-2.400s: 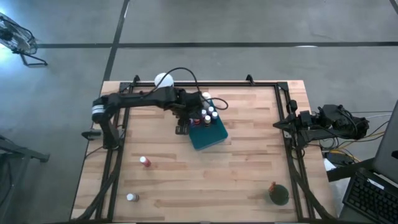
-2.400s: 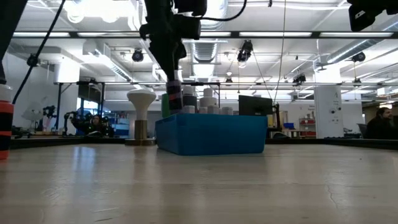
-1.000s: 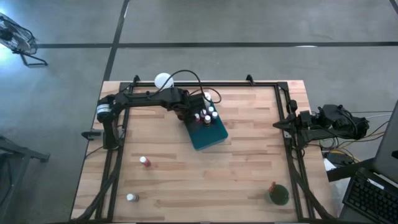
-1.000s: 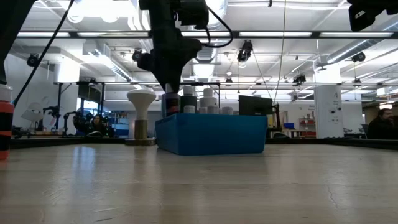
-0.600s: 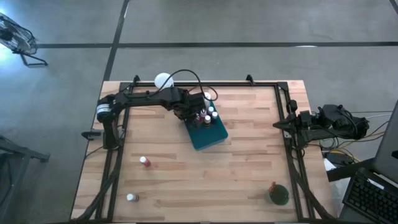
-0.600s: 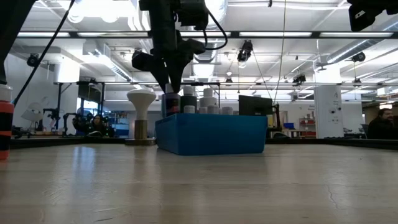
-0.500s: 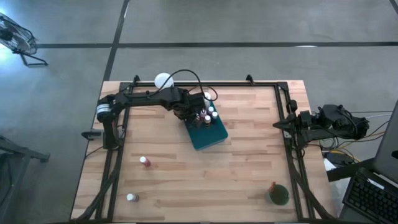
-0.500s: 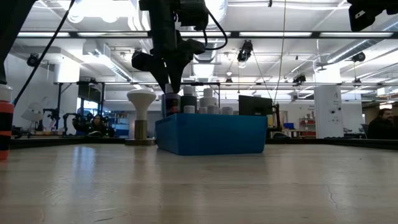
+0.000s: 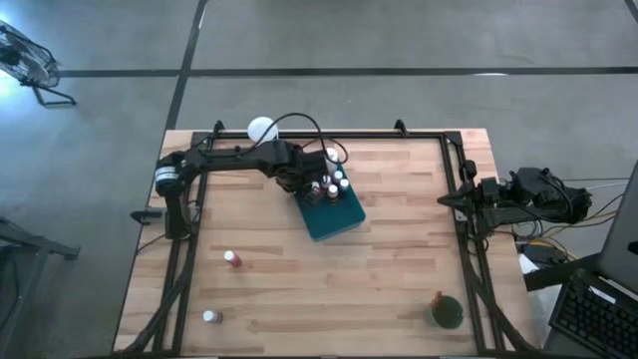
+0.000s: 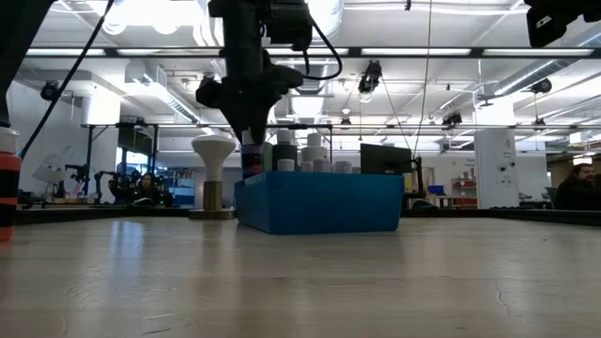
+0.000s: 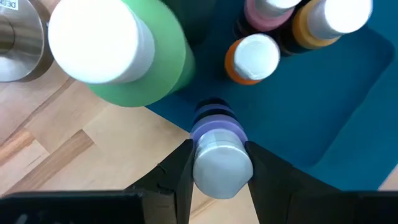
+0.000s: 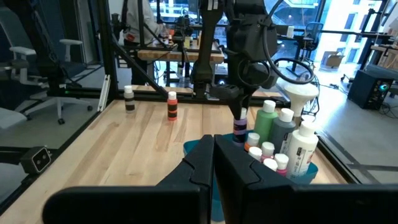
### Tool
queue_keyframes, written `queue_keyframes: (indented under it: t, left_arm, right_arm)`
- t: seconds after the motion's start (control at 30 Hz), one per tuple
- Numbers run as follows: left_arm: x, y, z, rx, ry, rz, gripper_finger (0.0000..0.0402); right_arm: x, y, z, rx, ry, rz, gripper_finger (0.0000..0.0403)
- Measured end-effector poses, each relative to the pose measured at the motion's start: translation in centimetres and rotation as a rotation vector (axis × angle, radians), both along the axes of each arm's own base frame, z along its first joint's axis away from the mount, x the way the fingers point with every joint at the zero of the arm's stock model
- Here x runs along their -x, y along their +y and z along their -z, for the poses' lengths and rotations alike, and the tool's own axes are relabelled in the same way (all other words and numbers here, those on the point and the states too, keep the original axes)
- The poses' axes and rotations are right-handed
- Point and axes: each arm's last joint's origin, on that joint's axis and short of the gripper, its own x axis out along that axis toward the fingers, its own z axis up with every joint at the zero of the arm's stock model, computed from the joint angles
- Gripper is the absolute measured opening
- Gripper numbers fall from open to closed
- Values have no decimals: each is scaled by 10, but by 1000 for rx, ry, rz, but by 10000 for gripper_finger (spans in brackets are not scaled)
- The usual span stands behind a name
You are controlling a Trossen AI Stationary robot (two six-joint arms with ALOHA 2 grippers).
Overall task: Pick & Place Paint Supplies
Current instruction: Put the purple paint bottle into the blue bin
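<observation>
My left gripper (image 9: 307, 184) points down over the far left corner of the teal tray (image 9: 337, 221), shut on a purple bottle (image 11: 214, 127) with dark bands and a pale cap. Several white-capped bottles (image 9: 332, 182) stand in the tray's far end, among them a large green one (image 11: 134, 59) and an orange one (image 11: 250, 59). A red bottle (image 9: 232, 258) and a white bottle (image 9: 209, 316) stand loose on the table's near left. My right gripper (image 12: 213, 155) is shut, folded back at the table's right edge. My left gripper pinches the purple bottle's cap (image 11: 222, 169) between its two fingers (image 11: 179, 171), one on each side. The fingers come from above, pointing down. The bottle hangs upright below them at the tray's corner (image 10: 246, 183); the tray wall hides whether its lower end rests on anything.
A white globe on a metal base (image 9: 262, 128) stands just beyond the tray at the far edge. A dark green round thing with a brown bottle (image 9: 445, 310) sits at the near right. Bare wood lies between the tray and the near edge.
My left gripper has rolled about its own pointing line while staying over the tray's far left corner, turning the purple bottle with it. The grip has stayed shut on the cap.
</observation>
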Motion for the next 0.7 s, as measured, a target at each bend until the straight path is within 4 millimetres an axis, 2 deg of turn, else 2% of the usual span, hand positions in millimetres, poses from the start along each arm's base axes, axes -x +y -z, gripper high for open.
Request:
queue_keyframes:
  t: [0.5, 0.7]
  left_arm:
    - [1, 7, 13, -2, 18, -16, 126]
    - [-5, 10, 25, 14, 48, -8, 126]
  right_arm:
    - [0, 0, 0, 0, 0, 0, 8]
    - [0, 0, 0, 0, 0, 0, 8]
